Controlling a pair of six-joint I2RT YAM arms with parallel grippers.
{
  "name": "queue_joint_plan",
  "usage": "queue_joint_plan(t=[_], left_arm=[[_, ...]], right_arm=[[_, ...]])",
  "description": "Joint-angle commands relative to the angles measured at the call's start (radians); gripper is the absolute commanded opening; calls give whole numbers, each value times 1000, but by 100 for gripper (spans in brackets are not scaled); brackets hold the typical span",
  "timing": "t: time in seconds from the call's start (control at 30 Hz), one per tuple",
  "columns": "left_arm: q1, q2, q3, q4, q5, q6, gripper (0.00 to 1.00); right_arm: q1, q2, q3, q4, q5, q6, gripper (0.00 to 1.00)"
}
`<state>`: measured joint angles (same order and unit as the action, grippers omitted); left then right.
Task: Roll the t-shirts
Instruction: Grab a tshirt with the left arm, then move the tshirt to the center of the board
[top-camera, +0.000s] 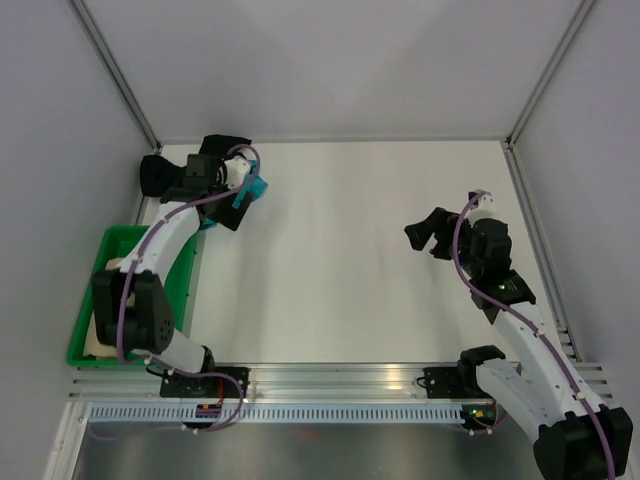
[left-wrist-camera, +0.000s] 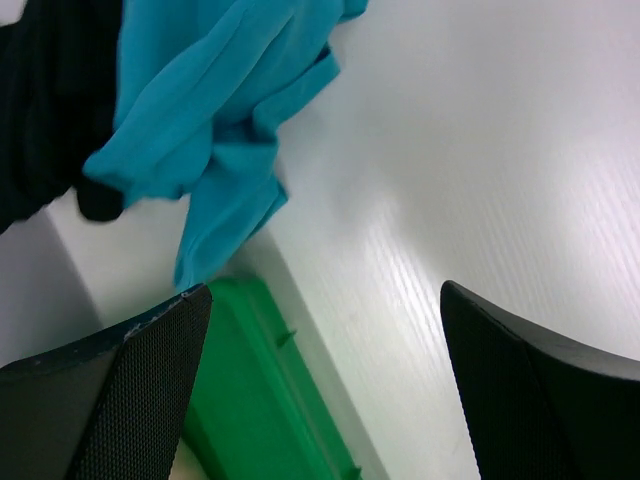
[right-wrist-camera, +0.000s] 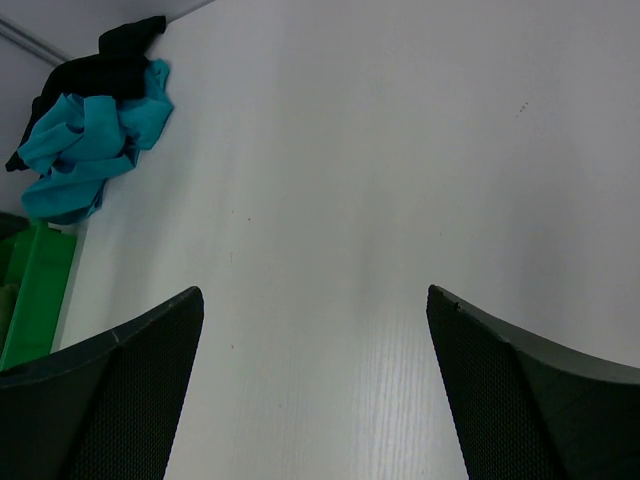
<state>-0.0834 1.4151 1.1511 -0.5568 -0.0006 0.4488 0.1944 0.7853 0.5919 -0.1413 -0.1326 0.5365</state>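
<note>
A crumpled teal t-shirt (left-wrist-camera: 220, 110) lies in the far left corner of the table, bunched against a black t-shirt (left-wrist-camera: 45, 100). The right wrist view shows both from afar, the teal one (right-wrist-camera: 85, 150) in front of the black one (right-wrist-camera: 110, 60). My left gripper (left-wrist-camera: 325, 385) hovers open just short of this pile, with nothing between its fingers; from above it (top-camera: 222, 162) covers most of the pile, and only teal edges and parts of the black t-shirt show. A tan t-shirt (top-camera: 98, 330) lies in the green tray, half hidden by my left arm. My right gripper (top-camera: 424, 236) hangs open and empty over the right side of the table.
The green tray (top-camera: 85, 352) stands along the table's left edge, its far end right below the pile (left-wrist-camera: 260, 390). Grey walls close the table at the back and on both sides. An aluminium rail (top-camera: 330, 378) with the arm bases runs along the near edge.
</note>
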Motion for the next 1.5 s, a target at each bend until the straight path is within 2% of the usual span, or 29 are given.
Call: queue_joint_plan(t=[0.0,0.03,0.1,0.13,0.27,0.37,0.4,0.47,0.6,0.8,0.97,1.0,1.17,1.27,1.3,1.47], left_arm=[[-41,187,116,18,-38,21,100],[-53,290,187,23,-73,19,100],[-53,379,269,29,-134,13,100],[-53,425,336,32,-219,4,99],[-53,541,386,90,-335,22,91],[-53,570,383,109,-343,48,58],[-53,582,383,109,-346,60,34],[-53,582,368,109,-358,71,4],[-53,503,317,113,-334,74,2],[-53,245,263,103,-211,77,2],[-55,13,282,-21,-4,116,2],[-55,-16,289,-31,64,120,2],[-64,-207,314,-40,201,159,2],[-62,-222,433,-135,348,131,2],[-64,-220,497,-172,460,114,2],[-91,-194,593,-224,784,-7,2]], right_arm=[[4,57,63,78,-79,-42,98],[4,87,68,86,-81,-49,98],[4,118,78,95,-81,-59,98],[4,144,80,104,-81,-61,98],[4,187,94,121,-101,-69,98],[4,201,86,134,-104,-70,98],[4,204,83,132,-102,-72,98],[4,207,82,132,-102,-69,98],[4,192,85,152,-98,-64,98],[4,154,83,149,-84,-61,98],[4,143,111,144,-96,-63,98],[4,140,117,144,-98,-61,98],[4,144,132,158,-108,-53,98],[4,146,141,163,-120,-44,98],[4,146,144,163,-128,-46,98],[4,137,187,144,-111,-58,98]])
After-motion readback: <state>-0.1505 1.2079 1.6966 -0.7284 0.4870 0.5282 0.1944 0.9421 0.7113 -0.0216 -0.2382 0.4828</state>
